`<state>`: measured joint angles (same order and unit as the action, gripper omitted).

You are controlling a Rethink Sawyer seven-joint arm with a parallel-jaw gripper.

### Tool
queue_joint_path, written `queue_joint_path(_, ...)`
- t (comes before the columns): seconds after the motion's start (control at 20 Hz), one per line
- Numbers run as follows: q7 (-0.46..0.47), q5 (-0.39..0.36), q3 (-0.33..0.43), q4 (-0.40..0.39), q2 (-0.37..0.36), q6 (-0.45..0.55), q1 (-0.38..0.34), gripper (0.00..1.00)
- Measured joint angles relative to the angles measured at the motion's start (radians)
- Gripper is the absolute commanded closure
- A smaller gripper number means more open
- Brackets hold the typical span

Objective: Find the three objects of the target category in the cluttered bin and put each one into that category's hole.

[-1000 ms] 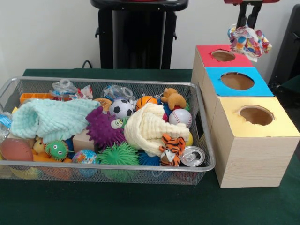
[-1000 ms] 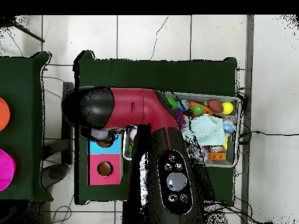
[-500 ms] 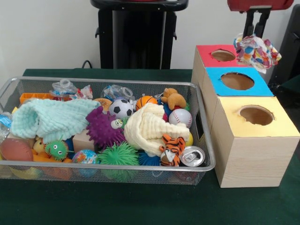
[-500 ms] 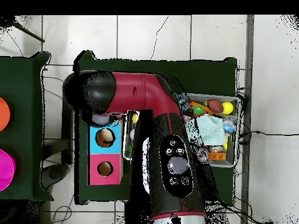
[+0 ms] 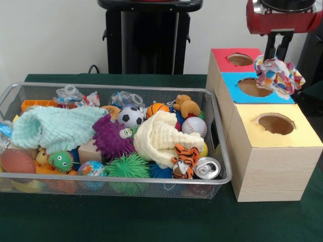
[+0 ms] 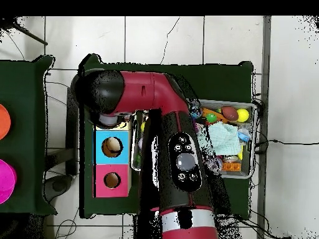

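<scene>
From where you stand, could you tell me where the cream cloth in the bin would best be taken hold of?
Probably at its raised crown, coming straight down from above. The cream cloth lies bunched in a soft mound on top of the other toys, so its upper folds stand clear, while the baseball, soccer ball and tiger toy crowd its sides.

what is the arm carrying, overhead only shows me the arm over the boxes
observer: a crumpled spotted cloth, pinched in the jaws.
operator: is it in a hole yet
observer: no, it hangs in the air, by the blue box's hole as the front view shows it.
operator: is the yellow box there, the arm hides it
observer: yes, the yellow box stands last in the row, after the blue one.
</scene>
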<state>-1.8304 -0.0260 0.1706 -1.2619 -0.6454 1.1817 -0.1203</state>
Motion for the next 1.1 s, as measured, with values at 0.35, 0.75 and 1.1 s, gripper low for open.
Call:
queue_joint_path(0.35,0.0,-0.002,0.0,0.004,0.034,0.0,0.011,1.0)
queue_joint_path(0.75,0.0,-0.006,-0.008,0.014,0.07,-0.005,0.029,1.0)
queue_joint_path(1.1,0.0,-0.007,-0.011,0.05,0.108,-0.036,0.048,1.0)
